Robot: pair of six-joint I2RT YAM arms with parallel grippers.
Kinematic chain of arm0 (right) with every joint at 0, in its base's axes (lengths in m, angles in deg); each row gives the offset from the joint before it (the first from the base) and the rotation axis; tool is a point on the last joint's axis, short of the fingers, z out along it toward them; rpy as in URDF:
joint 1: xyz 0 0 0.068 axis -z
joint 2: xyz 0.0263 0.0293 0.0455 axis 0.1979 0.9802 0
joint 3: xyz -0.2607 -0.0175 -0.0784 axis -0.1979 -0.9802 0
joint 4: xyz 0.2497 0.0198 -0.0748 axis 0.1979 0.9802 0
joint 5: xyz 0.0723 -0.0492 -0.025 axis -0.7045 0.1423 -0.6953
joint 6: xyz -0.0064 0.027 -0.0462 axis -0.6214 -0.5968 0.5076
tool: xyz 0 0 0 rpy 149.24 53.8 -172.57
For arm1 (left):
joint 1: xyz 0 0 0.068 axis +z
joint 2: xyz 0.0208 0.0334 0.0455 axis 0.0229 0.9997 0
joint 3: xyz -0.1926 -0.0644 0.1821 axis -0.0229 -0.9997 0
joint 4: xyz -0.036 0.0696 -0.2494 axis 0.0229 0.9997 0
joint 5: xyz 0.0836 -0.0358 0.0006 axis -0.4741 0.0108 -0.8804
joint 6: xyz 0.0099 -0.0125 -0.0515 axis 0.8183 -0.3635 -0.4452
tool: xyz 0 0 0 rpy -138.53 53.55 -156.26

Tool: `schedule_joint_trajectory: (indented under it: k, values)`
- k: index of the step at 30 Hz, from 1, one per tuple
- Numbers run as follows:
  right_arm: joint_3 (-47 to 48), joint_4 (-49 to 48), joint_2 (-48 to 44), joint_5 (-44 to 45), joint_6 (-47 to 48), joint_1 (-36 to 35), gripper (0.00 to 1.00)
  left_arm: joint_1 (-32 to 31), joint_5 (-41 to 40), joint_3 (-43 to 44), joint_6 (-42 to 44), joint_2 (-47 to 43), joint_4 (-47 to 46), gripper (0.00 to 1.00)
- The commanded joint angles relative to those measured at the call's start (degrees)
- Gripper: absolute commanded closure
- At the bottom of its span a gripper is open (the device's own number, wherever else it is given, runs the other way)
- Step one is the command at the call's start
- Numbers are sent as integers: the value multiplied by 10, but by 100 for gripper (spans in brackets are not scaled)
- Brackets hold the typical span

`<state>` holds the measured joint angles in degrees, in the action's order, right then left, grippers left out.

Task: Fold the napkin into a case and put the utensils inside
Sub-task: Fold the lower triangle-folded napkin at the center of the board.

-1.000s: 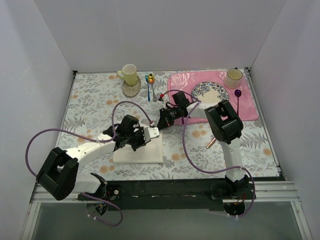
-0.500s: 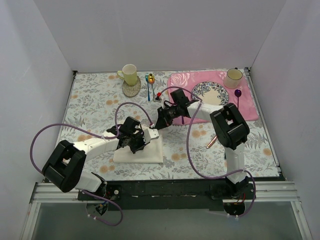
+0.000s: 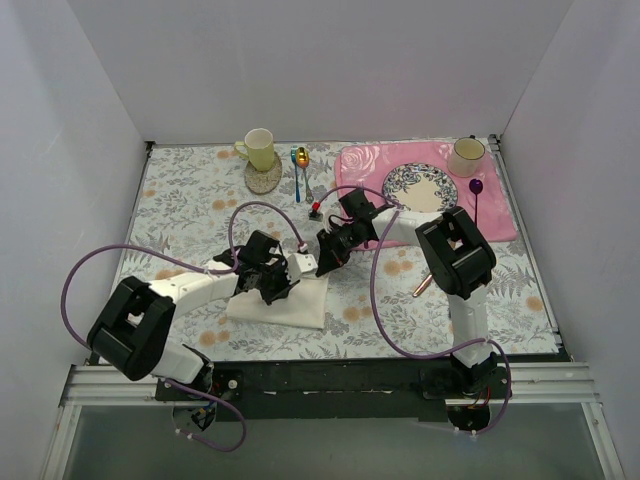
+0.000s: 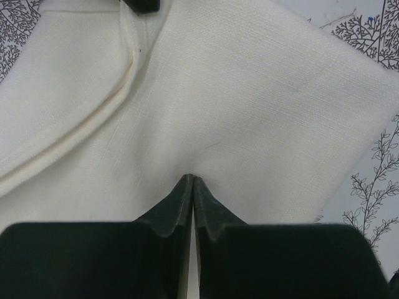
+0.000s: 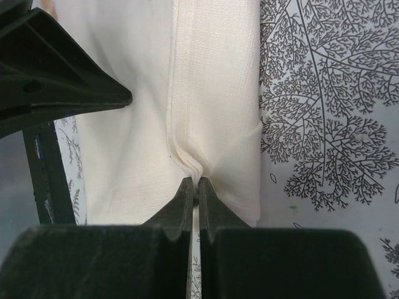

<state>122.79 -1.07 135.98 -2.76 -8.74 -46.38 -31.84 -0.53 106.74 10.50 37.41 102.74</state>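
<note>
The cream napkin (image 3: 285, 305) lies folded on the patterned table, near the middle. My left gripper (image 3: 277, 283) rests on its upper face, jaws shut, pinching a small bit of the cloth (image 4: 249, 93). The right gripper (image 3: 326, 263) is shut on the stacked fold edges at the napkin's far right corner (image 5: 206, 93). In the right wrist view the left gripper's fingers (image 5: 62, 93) show at the top left. The copper knife (image 3: 422, 286) lies to the left of the right arm. At the back, the gold-bowled spoon (image 3: 303, 160) sits beside the cup.
A yellow cup (image 3: 260, 149) on a coaster stands at the back left, with a blue-handled spoon (image 3: 297, 185) by it. The pink placemat (image 3: 500, 218) at the back right carries a patterned plate (image 3: 420, 187), a mug (image 3: 466, 155) and a purple spoon (image 3: 478, 195). A small red plug sits on the right gripper's cable.
The left gripper's jaws have closed on the cloth. The right gripper has come nearer with the napkin's corner, skewing the far right edge.
</note>
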Motion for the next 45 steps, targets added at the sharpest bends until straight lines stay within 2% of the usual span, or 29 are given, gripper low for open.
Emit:
schedule_joint_trajectory:
  k: [1,5,8,14,16,20,24,29,36,45]
  values:
    - [-10,17,15,37,56,-2,99,14,-10,-4,-11,26,20,97]
    - [-17,9,18,46,70,-4,99,54,41,15,-33,-4,25,90]
    - [-20,4,18,50,75,-4,99,96,73,47,-60,-33,30,80]
    - [-9,-2,8,47,76,-3,99,156,78,91,-65,-39,42,77]
    - [-2,-2,2,42,70,-4,99,177,107,110,-46,-26,72,76]
    - [11,5,-3,37,67,-4,99,179,169,84,69,-54,105,72]
    - [24,19,2,34,72,-4,99,126,131,38,125,-70,103,76]
    - [45,36,-4,21,76,-5,99,99,63,26,105,-27,91,84]
    - [58,72,-26,-6,92,-20,99,91,23,9,86,22,79,90]
    - [12,93,-52,-4,154,-44,99,91,14,-2,71,24,70,91]
